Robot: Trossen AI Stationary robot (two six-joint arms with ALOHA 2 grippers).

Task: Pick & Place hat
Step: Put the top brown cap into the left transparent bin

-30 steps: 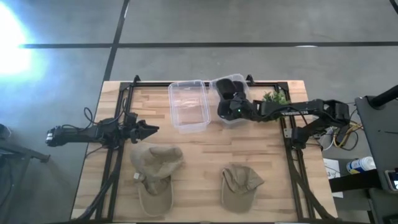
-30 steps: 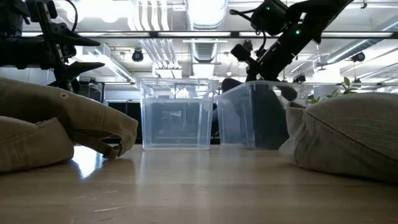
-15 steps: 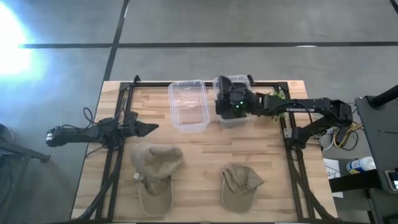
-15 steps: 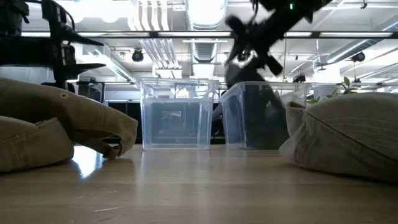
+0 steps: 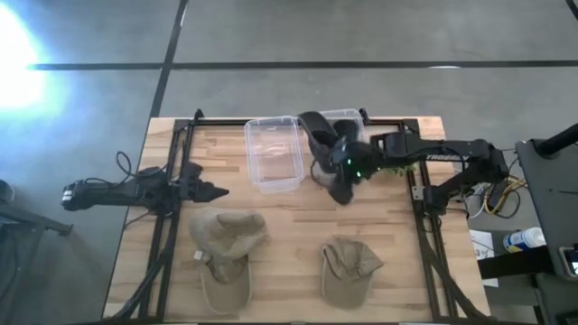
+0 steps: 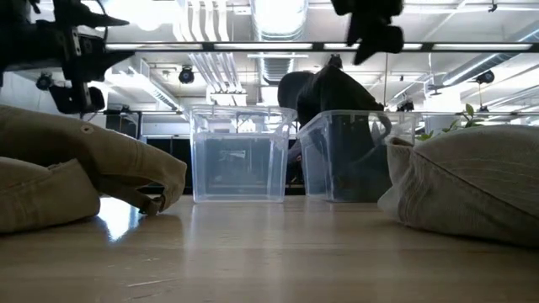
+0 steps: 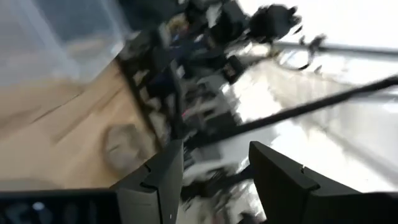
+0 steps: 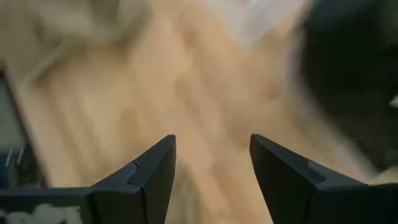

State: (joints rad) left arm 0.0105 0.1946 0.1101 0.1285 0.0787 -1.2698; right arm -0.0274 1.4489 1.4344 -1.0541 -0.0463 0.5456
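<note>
A black hat lies in the right clear bin, and part of it bulges over the rim. My right gripper hangs open just on the near side of that bin, above the table, with nothing between its fingers. Two tan hats rest flat on the wooden table's near half. My left gripper is open and holds nothing; it hovers at the left, above the far edge of the left tan hat.
An empty clear bin stands beside the right one at the table's far side. A small green plant sits at the far right. Black frame rails run along the table's sides. Bare wood lies between the bins and the tan hats.
My right gripper has opened and let go of the black hat, which now lies in the right bin with part of it over the rim. The gripper has risen and drawn back toward the table's near edge, clear of the bin.
</note>
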